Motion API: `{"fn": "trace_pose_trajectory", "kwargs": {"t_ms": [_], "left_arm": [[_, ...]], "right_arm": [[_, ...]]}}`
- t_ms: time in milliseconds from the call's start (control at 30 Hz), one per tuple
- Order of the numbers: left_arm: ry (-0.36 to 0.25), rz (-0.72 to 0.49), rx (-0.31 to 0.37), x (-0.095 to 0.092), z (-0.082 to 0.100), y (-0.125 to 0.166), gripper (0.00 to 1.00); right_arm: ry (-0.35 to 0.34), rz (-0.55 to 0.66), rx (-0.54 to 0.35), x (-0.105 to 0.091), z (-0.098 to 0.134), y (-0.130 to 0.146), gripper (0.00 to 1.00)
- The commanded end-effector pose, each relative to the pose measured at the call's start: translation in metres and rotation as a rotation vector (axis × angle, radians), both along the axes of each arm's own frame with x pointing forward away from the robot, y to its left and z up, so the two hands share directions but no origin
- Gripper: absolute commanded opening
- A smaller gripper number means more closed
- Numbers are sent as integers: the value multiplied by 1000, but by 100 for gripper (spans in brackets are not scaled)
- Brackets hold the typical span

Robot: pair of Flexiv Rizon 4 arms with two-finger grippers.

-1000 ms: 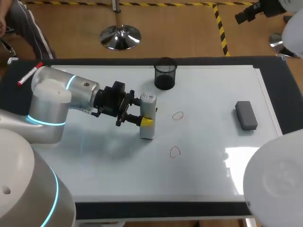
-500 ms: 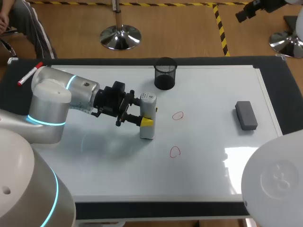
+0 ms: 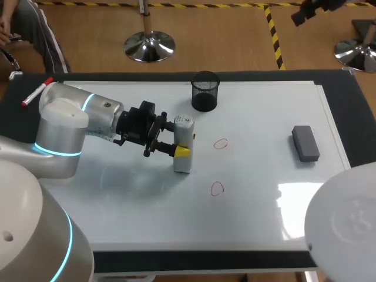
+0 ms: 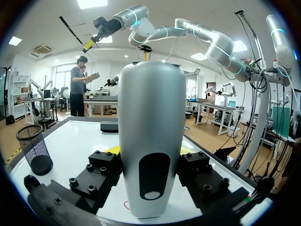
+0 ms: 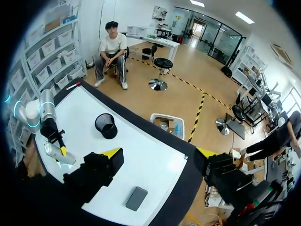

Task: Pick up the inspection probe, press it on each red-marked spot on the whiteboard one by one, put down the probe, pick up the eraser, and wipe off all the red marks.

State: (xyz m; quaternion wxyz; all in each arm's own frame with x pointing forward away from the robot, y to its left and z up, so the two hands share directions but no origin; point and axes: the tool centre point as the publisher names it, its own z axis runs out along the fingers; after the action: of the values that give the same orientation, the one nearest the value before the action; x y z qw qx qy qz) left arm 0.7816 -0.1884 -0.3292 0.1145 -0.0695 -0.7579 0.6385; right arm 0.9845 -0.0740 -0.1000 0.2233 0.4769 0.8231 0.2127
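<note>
The white inspection probe [image 3: 184,134] is held upright above the whiteboard [image 3: 258,117], left of two red circles [image 3: 220,143] [image 3: 217,188]. My left gripper [image 3: 181,144] comes in from the left and is shut on the probe's sides. In the left wrist view the probe [image 4: 150,136] fills the space between the gripper's black finger pads [image 4: 106,167], with a red mark [image 4: 126,205] by its base. The grey eraser [image 3: 305,143] lies near the board's right edge. My right gripper [image 5: 159,155] hangs open high above the table, holding nothing; the eraser [image 5: 136,198] shows far below it.
A black mesh cup [image 3: 204,91] stands at the board's far edge, behind the probe. A red marker [image 3: 36,93] lies on the dark table surface at the far left. My right arm's white body [image 3: 343,229] covers the near right corner.
</note>
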Motion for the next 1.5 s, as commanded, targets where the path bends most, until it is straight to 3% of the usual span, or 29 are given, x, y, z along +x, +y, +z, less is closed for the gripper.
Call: {"fn": "trace_pose_trajectory", "kwargs": {"t_ms": [33,367,700,867,1233,1500], "left_arm": [[1,0,-4,-2,-10,0,0],[1,0,-4,-2,-10,0,0],[1,0,-4,-2,-10,0,0],[1,0,-4,-2,-10,0,0],[1,0,-4,-2,-10,0,0],[1,0,-4,-2,-10,0,0]], "right_arm": [[5,-53,-33,-11,6,0,100],[17,-221,-62,-39,5,-9,100],[153,-375,-99,-55,-1,-10,100],[179,-428,-115,-65,-3,-12,100],[225,-468,-13,-101,-2,-25,100],[251,-496,-7,-124,-12,-22,100]]}}
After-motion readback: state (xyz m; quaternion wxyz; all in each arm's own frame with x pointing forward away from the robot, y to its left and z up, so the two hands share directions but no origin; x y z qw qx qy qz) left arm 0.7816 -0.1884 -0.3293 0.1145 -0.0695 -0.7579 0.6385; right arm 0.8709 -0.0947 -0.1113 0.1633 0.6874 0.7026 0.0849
